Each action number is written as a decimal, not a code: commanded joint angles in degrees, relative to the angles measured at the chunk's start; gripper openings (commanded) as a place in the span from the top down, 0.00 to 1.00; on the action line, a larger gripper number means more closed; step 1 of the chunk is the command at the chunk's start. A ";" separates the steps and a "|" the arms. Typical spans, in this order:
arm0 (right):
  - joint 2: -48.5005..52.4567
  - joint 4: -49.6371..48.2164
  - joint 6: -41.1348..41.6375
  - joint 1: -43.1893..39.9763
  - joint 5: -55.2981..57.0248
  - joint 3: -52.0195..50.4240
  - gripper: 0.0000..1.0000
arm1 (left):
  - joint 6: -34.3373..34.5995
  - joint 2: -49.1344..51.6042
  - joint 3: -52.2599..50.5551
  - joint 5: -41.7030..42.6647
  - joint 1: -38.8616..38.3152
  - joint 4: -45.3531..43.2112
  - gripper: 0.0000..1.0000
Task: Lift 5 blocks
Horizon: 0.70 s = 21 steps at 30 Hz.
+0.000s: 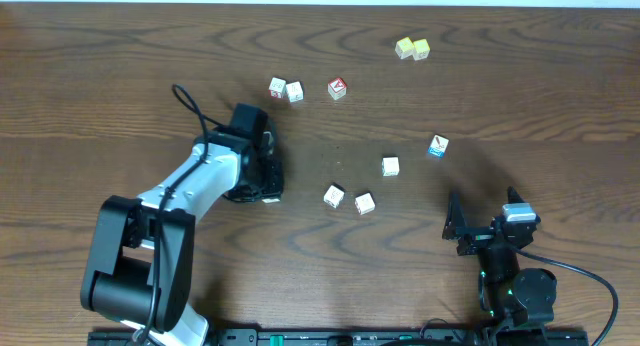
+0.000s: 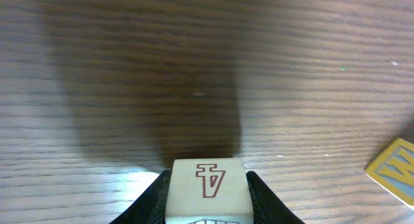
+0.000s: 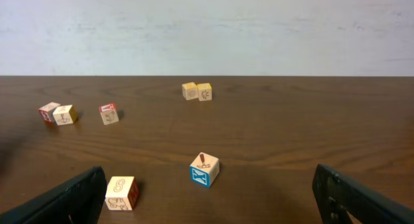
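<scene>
"What is the left gripper [image 2: 208,208] doing?"

"Its two dark fingers pinch a pale wooden block [image 2: 207,184] from both sides, at the bottom middle of the left wrist view. It is a smooth cube with a red line drawing on top."

"And the right gripper [image 1: 484,214]?"

"It is low on the right of the overhead view. It is spread wide, with nothing in it."

"Where are the other blocks?"

"On the brown bench [image 1: 120,66], which has wavy wood grain. The blue-faced block [image 1: 437,145] lies right of the middle, and the lone white block [image 1: 390,166] is near it. The lower pair of blocks [image 1: 348,199] sits close together below that. The upper pair of blocks [image 1: 285,89] sits side by side near the top, with the red-faced cube [image 1: 337,88] just to the right. The two yellow cubes [image 1: 412,49] touch at the top."
</scene>
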<state>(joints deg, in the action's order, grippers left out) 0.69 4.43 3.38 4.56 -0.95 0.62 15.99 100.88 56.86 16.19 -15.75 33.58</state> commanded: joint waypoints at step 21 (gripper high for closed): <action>-0.35 0.04 -0.68 -0.50 0.46 -0.20 0.01 | -0.94 -0.11 -0.11 -5.31 -4.31 0.35 0.51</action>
<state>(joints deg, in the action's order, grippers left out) 0.69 4.43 3.38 4.56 -0.95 0.62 15.22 100.88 56.88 11.94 -20.10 33.61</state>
